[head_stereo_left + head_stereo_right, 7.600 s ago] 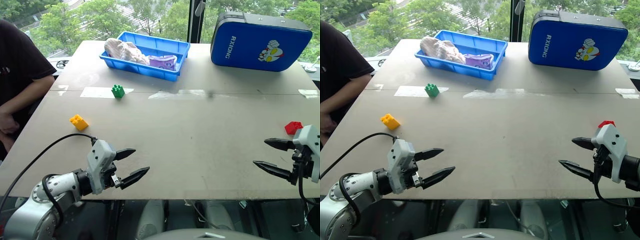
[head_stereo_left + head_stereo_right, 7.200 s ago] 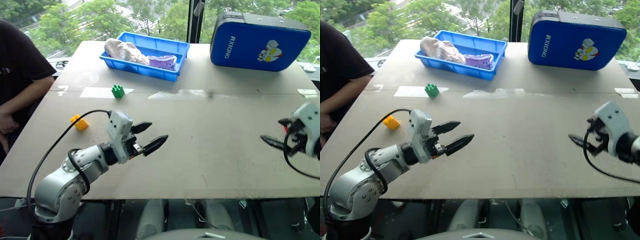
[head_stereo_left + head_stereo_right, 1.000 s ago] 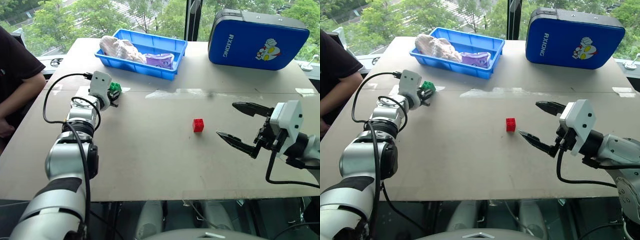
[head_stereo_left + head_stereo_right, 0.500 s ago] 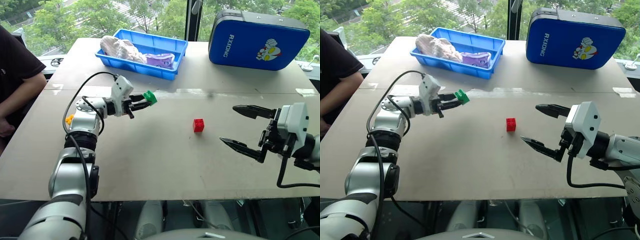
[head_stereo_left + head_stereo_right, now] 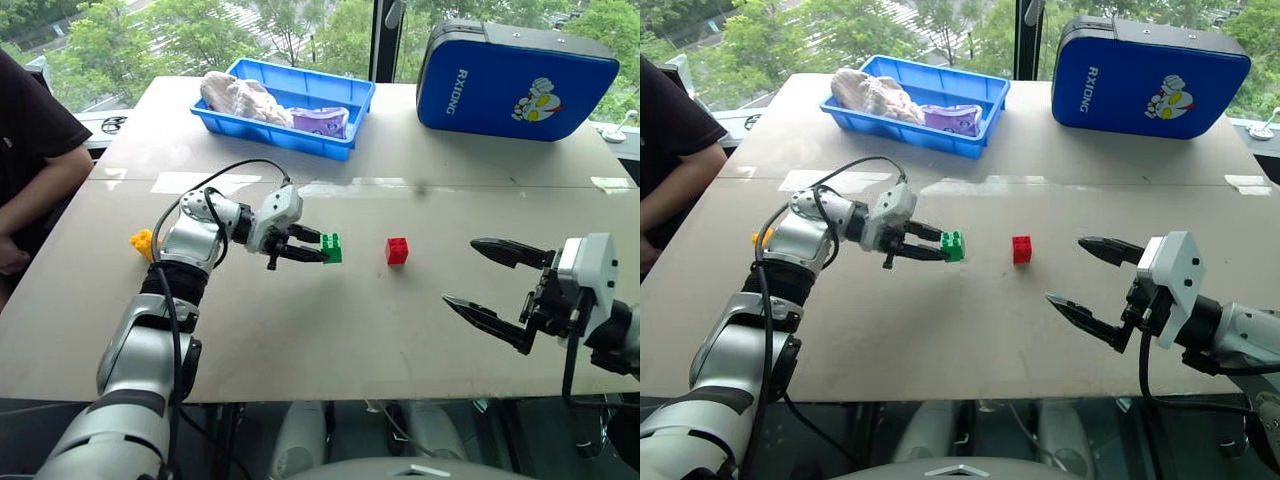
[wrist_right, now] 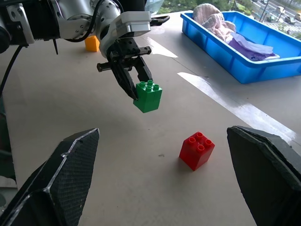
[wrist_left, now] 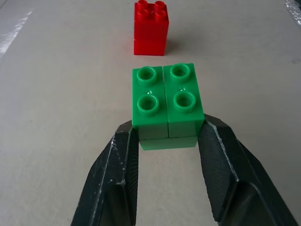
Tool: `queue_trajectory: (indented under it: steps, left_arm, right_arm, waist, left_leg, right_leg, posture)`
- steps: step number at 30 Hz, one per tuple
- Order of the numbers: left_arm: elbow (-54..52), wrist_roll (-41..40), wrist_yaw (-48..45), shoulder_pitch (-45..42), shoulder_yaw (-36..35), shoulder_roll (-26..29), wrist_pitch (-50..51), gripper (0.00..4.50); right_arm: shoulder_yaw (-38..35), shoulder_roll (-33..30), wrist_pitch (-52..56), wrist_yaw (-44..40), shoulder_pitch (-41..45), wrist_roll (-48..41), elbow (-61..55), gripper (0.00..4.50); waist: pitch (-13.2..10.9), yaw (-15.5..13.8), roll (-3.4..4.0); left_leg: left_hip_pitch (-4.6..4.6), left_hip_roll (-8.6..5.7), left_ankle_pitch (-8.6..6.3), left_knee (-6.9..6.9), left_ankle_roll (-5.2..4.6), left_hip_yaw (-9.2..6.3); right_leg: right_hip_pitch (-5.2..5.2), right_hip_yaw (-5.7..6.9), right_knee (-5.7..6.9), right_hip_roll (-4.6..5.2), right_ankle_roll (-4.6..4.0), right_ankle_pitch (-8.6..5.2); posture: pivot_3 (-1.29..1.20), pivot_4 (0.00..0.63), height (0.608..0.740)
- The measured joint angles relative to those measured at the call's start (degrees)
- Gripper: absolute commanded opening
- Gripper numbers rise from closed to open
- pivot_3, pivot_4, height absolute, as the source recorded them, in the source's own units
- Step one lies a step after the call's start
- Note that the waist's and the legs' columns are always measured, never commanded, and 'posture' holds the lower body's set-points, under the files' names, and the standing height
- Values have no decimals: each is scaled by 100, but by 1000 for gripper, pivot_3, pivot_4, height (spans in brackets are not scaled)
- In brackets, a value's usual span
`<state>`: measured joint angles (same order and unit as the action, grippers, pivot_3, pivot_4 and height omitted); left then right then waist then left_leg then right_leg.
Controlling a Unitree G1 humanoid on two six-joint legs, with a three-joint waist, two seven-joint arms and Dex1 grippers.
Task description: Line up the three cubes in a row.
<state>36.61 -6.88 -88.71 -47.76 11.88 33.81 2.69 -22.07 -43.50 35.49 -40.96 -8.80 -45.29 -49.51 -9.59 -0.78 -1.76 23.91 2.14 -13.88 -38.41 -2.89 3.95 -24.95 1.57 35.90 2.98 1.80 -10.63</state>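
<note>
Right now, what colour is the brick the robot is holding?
Green, clearest in the left wrist view.

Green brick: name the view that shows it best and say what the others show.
The left wrist view: the green brick sits close up, studs up, between the left gripper fingers. The right wrist view shows it from the side, held above the table. Both eye views show it small, beside the red brick.
</note>
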Motion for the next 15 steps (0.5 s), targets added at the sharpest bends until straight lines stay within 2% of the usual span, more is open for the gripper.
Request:
queue_trajectory:
  steps: [9,15]
  left_arm:
    - [-5,376,133,-53,220,-43,-403,1317]
    - [2,530,400,-125,246,-215,-317,1317]
  right_arm:
    - [-90,-10,-92,136,-186,-19,-119,4500]
    - [-127,-25,-149,135,-268,-22,-121,4500]
  waist:
    - [0,-8,0]
    - [0,-8,-1]
  left_leg:
    - [-1,0,0,-1,-1,-5]
    - [-1,-1,0,-1,-1,-6]
  right_leg:
    - [1,-4,0,0,13,-8]
    - [1,-4,0,-1,14,-8]
  posture:
    - [0,150,740]
    - [0,150,740]
